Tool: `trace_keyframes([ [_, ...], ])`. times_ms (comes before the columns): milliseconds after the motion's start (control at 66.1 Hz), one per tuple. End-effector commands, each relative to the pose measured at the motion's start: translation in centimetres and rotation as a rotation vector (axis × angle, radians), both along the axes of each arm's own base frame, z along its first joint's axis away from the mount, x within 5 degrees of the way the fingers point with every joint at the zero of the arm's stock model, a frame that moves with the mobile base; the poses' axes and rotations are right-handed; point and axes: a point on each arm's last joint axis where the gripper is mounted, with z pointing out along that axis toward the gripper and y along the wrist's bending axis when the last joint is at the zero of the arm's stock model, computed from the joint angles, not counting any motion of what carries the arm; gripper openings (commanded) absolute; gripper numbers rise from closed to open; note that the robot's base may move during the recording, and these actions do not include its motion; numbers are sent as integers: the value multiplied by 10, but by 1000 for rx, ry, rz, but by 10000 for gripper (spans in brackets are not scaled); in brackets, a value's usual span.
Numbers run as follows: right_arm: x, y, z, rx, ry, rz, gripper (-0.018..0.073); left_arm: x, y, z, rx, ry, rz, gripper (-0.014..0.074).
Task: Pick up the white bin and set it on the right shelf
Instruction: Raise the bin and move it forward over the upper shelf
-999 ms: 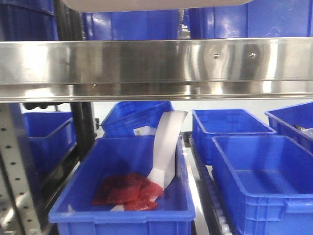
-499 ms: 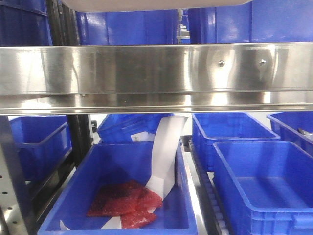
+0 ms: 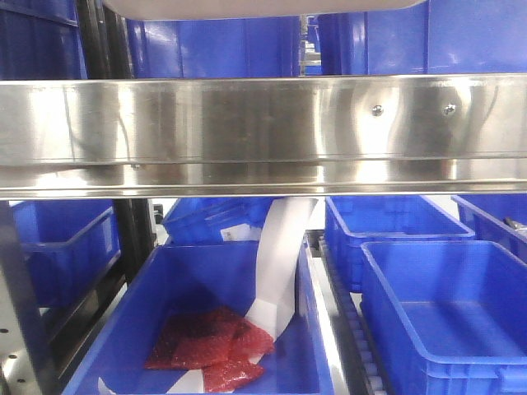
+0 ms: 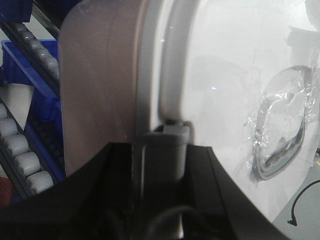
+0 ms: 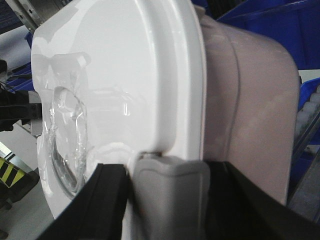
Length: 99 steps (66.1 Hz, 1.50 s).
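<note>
Above, at the top edge of the front view, the underside of the white bin (image 3: 263,6) shows just over the right shelf (image 3: 247,123), whose wide brushed front rail with two screws spans the frame. The bin is carried aloft between the two arms and does not rest on the shelf; how far back it reaches over the deck is hidden by the rail.

Left wrist view: the left gripper (image 4: 163,155) is closed on the bin's end, its dark jaws flanking a grey clip (image 4: 172,131) at the lid rim. Right wrist view: the right gripper (image 5: 169,200) clamps the opposite end in the same way, on a matching grey latch (image 5: 170,175). Holding both ends suits a wide, rounded tote that one jaw could not span, and it keeps the lid level.

Below the rail stand open blue bins (image 3: 445,304); the near one holds a red packet (image 3: 206,346) and a white paper strip (image 3: 280,263). The lift is still under way; setting down onto the shelf is not yet done.
</note>
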Motion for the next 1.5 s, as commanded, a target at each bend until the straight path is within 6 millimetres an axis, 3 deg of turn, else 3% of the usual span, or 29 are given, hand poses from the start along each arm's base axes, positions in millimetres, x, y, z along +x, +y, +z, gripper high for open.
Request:
trace_keyframes([
  [0,-33,20,31,154,-94,260,69,-28,-15,20,-67,-35,-194,-118],
  [787,-33,20,31,155,-95,259,69,-27,-15,20,-71,-36,-193,-118],
  [1059,-35,20,41,265,-111,278,69,-21,-14,29,-87,-74,-154,-118],
  [1316,-8,16,71,258,-136,301,69,1,-13,54,-117,-92,-126,-118],
  [1483,18,24,82,271,-117,360,69,29,-7,49,-117,-78,-65,-118],
])
